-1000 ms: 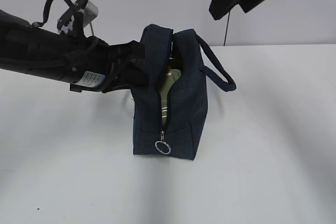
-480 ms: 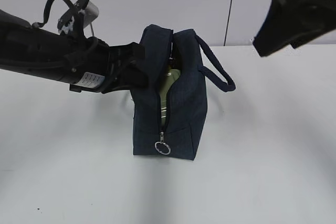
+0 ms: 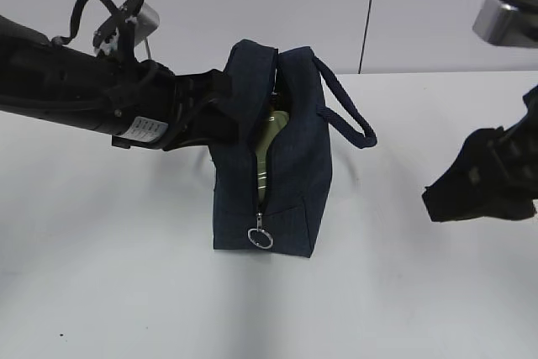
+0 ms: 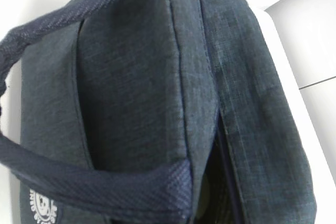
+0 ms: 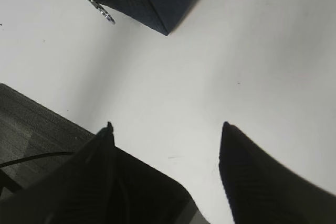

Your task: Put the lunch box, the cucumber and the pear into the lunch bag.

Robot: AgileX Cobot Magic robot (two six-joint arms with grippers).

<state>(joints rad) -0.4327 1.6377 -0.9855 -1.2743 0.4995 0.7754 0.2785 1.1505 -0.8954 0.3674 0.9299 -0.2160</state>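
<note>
Your left gripper (image 3: 220, 111) pressed against the dark navy fabric lunch bag (image 3: 290, 178), grip hidden, bag upright on white surface (image 3: 126, 250), zipper open, pale sage-green lid (image 3: 267, 136) showing inside, your right gripper (image 5: 165, 129) spread wide, empty, well apart.

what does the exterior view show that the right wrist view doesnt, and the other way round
Only the exterior view shows the left hand at the lunch bag's side, the pale green lunch box in its open zipper, and the handle. Only the right wrist view shows the right hand open with nothing between its fingers, and a dark strip beyond the table's edge. Both show the bag's corner, the ring pull and the white table.
</note>
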